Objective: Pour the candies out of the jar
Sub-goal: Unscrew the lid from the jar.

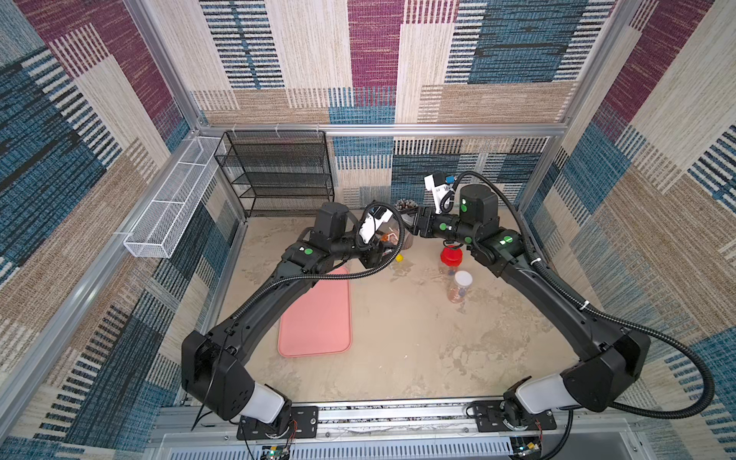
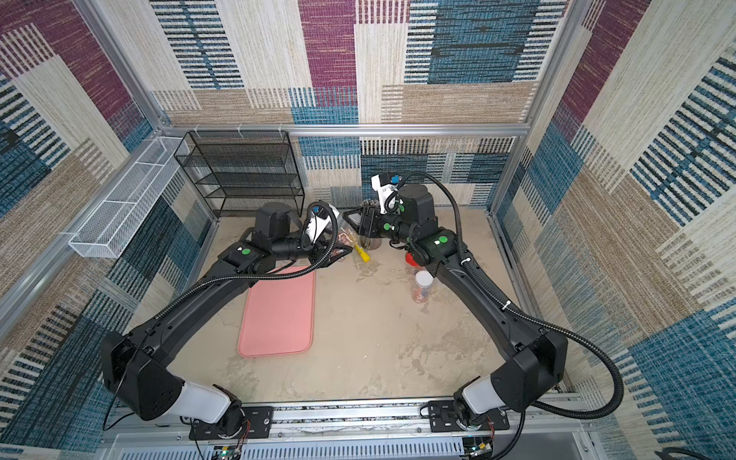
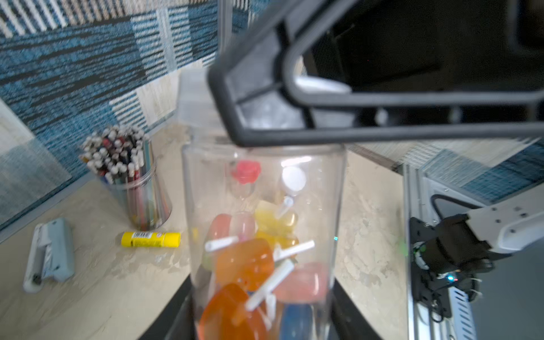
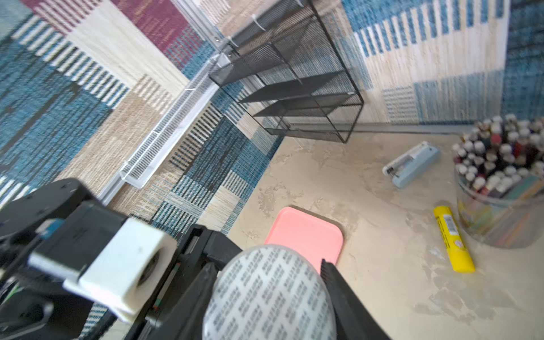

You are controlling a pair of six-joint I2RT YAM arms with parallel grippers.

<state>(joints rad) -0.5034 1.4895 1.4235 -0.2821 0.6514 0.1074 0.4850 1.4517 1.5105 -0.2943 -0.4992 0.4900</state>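
Observation:
My left gripper is shut on a clear plastic jar and holds it above the table's back middle. Inside lie the candies: orange, pink, yellow and blue lollipops on short white sticks. In the right wrist view the jar's lid, a white disc with grey print, sits between the fingers of my right gripper, one finger against each side. In both top views the jar hangs between the left gripper and the right gripper. The arms hide most of it there.
A pink tray lies left of centre. Near the back wall are a cup of pencils, a yellow glue stick and a grey stapler. A red-lidded jar and a white-lidded jar stand right. A black mesh shelf stands back left.

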